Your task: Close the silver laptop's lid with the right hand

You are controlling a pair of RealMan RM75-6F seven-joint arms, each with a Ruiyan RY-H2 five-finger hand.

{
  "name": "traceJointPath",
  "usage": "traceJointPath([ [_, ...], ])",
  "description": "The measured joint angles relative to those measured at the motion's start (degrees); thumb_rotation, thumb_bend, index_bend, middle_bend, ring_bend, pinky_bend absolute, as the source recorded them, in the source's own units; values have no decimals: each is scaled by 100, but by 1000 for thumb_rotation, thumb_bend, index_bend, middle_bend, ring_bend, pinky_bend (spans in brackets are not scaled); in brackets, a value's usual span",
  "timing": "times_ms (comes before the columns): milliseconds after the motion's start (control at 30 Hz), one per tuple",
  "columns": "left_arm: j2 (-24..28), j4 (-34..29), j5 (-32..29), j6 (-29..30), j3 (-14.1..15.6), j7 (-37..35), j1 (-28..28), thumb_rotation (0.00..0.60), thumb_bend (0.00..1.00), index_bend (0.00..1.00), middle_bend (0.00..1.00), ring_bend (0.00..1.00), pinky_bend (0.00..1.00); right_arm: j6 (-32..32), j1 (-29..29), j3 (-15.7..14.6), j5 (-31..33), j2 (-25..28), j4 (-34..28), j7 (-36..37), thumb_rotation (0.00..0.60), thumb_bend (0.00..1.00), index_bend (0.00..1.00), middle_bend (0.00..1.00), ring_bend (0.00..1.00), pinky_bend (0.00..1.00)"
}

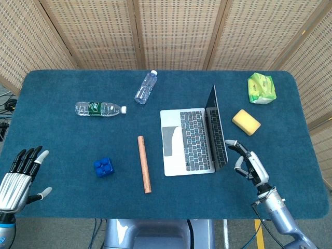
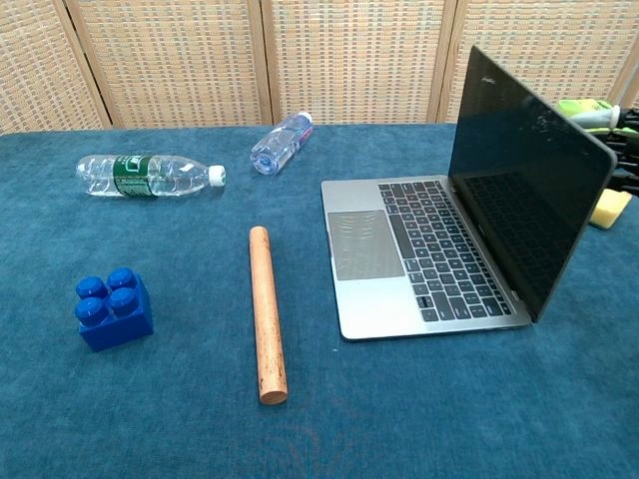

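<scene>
Silver laptop (image 1: 189, 141) open, hinge on right, lid (image 2: 524, 175) upright, right hand (image 1: 249, 165) beside.

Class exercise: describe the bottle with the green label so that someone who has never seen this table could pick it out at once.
On the blue table, look to the far left, well away from the silver laptop. Two clear plastic bottles lie on their sides there; the one you want is the bottle with the green label, further left and nearer. Its neighbour, the small bottle, has no green band.

laptop (image 2: 424, 254): matt silver metal, glossy blk screen
table (image 1: 62, 155): blue felt-like cloth
rod (image 2: 266, 311): smooth wood
bottles (image 2: 150, 174): clear plastic
</scene>
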Motion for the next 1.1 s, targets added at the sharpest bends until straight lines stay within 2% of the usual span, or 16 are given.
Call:
traceJointPath([
  [1100,2,13,32,14,28,-25,-2,600,65,0,0,0,0,-335,374,-238,-175,-225,-596,-844,600,1000,207,213,114,128],
])
